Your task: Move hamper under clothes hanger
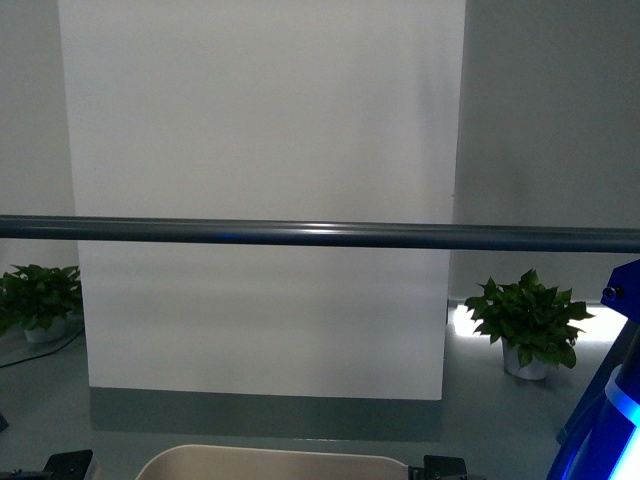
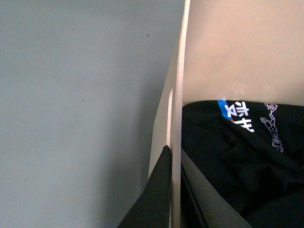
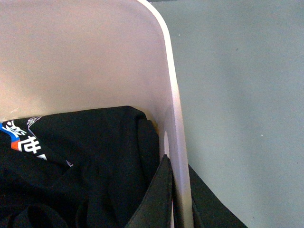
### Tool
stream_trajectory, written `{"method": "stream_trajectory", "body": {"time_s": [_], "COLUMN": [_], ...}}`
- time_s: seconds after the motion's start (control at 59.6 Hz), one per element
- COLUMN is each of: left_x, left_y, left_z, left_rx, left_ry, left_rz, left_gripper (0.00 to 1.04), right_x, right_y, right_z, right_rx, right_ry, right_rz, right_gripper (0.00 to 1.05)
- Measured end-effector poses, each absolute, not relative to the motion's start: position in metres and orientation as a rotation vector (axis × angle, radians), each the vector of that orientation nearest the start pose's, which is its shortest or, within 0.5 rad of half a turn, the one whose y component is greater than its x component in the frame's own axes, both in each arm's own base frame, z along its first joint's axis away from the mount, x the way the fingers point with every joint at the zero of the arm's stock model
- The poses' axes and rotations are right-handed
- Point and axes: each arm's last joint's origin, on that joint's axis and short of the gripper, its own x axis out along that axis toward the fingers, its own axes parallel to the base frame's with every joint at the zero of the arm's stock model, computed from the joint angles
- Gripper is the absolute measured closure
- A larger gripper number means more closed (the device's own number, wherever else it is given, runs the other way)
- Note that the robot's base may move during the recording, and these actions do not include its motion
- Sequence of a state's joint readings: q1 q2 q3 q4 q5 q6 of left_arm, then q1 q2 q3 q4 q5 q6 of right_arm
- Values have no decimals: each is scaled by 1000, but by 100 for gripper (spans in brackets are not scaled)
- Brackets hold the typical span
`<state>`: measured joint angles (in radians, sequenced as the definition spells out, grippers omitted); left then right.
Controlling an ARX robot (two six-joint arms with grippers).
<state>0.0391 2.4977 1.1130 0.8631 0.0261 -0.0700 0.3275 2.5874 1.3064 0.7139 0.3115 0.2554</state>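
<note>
The beige hamper [image 1: 275, 462] shows only its far rim at the bottom of the front view. A dark-grey bar of the clothes hanger [image 1: 320, 235] runs straight across that view, above and beyond the rim. My left gripper [image 2: 175, 190] is shut on the hamper's side wall [image 2: 176, 95], one finger outside and one inside. On the opposite wall [image 3: 173, 109], my right gripper [image 3: 178, 194] is shut the same way. Black clothing with white and blue print [image 2: 242, 152] [image 3: 71, 166] lies inside the hamper.
A white panel [image 1: 260, 200] stands against the wall behind the bar. Potted plants sit on the grey floor at the left [image 1: 40, 300] and right [image 1: 525, 325]. A blue-lit machine part [image 1: 610, 410] rises at the far right. Bare grey floor [image 3: 247, 95] flanks the hamper.
</note>
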Motion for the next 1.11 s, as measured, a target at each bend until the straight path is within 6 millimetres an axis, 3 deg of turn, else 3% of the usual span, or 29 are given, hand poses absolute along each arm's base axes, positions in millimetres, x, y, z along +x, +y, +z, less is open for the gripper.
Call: {"method": "stream_trajectory", "body": {"time_s": [0.386,0.638,0.856,0.923,1.108], "left_x": [415,408,408,408,411], "left_y": [12,9,7,7,7], "left_z": [-23,-43,-45,-46,-41], "left_rx": [-74,-75,-76,-92,-116], "left_ry": [565,625,633,638,613], "left_rz": [16,12,14,16,22], "left_gripper": [101,101,101,92,71], "right_x": [429,426,426,426,428], "right_y": [139,138,138,138,138], "right_z": [-37,-52,-55,-55,-52], "right_rx": [91,100,104,104,109], "right_ry": [581,623,629,628,607], "right_rz": [-55,-58,-61,-62,-72], "right_gripper": [102,102,102,100,79]}}
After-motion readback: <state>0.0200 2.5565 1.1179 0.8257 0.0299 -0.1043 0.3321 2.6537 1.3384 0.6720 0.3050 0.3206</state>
